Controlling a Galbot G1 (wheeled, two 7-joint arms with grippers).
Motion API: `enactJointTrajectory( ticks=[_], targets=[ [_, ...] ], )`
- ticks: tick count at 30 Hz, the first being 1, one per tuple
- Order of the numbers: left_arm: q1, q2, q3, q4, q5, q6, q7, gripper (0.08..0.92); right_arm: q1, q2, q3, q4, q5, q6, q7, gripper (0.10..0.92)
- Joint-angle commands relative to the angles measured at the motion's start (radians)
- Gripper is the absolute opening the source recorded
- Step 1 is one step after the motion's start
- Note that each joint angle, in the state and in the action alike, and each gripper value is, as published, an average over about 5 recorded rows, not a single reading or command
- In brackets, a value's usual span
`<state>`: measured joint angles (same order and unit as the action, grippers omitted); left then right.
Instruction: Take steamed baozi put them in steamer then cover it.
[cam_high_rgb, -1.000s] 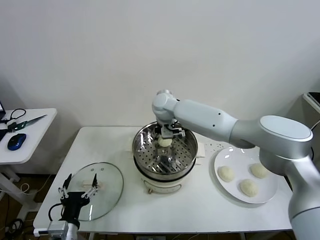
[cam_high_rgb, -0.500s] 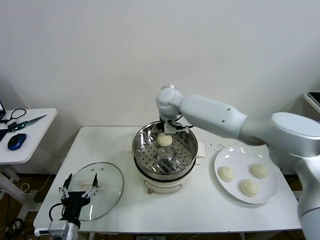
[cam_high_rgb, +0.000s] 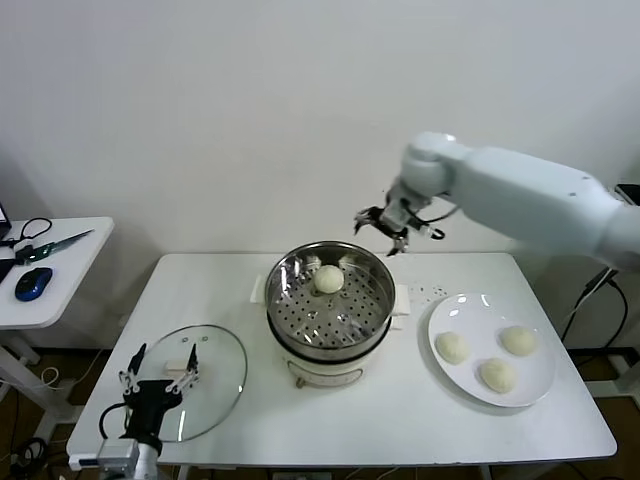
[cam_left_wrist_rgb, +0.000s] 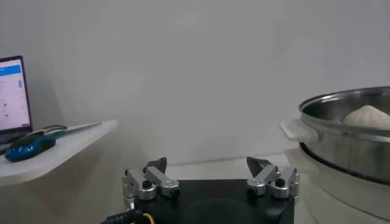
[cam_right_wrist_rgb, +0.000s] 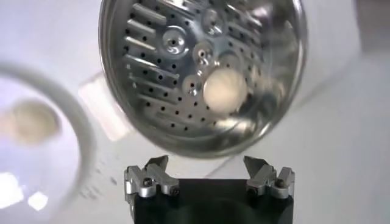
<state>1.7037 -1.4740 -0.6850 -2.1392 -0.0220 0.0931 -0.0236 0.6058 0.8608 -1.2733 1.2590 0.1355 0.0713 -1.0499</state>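
Nearest, left claw (cam_high_rgb: 160, 372) sits low at the front-left edge of the white table (cam_high_rgb: 330, 425), fingers spread, holding nothing, parked just in front of the cover (cam_high_rgb: 195, 378). Cover = clear glass lid w/ metal rim, lying flat on the table, small white handle (cam_high_rgb: 180, 365) at its centre. Right of it, mid-table, the steamer (cam_high_rgb: 330, 300): shiny steel pot on a white base, perforated tray inside. One baozi in steamer (cam_high_rgb: 329, 279) rests on the tray, toward the far side. Right wrist view shows same bun (cam_right_wrist_rgb: 225, 88) on the holed tray, claw apart from it. Further right, white plate (cam_high_rgb: 460, 378) carries three baozi on plate (cam_high_rgb: 497, 374), spaced apart. Beyond the pot, right claw (cam_high_rgb: 392, 227) hangs in the air above and behind the steamer's far-right rim, fingers wide apart, empty. Far left, a small side table (cam_high_rgb: 70, 265) w/ a blue mouse (cam_high_rgb: 33, 283) and scissors (cam_high_rgb: 50, 245). Left wrist view also catches a lit screen (cam_left_wrist_rgb: 12, 91); its text too small to read. No brands or labels legible anywhere.
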Motion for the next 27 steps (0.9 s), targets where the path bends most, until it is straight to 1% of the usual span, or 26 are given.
enactJointTrajectory(
  ticks=[1, 7, 14, 22, 27],
  targets=[
    [0.000, -0.003, 0.000, -0.006, -0.016, 0.005, 0.001, 0.823, -0.029, -0.224, -0.057, 0.018, 0.294, -0.267, -0.035, 0.823],
    [-0.001, -0.015, 0.007, -0.010, -0.021, 0.012, 0.000, 0.823, -0.228, -0.287, 0.062, 0.000, 0.207, -0.263, -0.054, 0.823],
    [0.007, -0.016, 0.002, -0.012, -0.020, 0.013, 0.000, 0.823, -0.446, -0.250, 0.225, -0.087, 0.059, -0.240, -0.065, 0.823],
    [0.014, -0.016, -0.009, 0.002, -0.020, 0.008, -0.002, 0.823, -0.521, -0.199, 0.237, -0.137, -0.003, -0.212, -0.070, 0.823],
    [0.013, -0.016, -0.008, 0.005, -0.019, 0.009, -0.003, 0.823, -0.543, -0.163, 0.251, -0.163, -0.017, -0.208, -0.069, 0.823]
  ],
)
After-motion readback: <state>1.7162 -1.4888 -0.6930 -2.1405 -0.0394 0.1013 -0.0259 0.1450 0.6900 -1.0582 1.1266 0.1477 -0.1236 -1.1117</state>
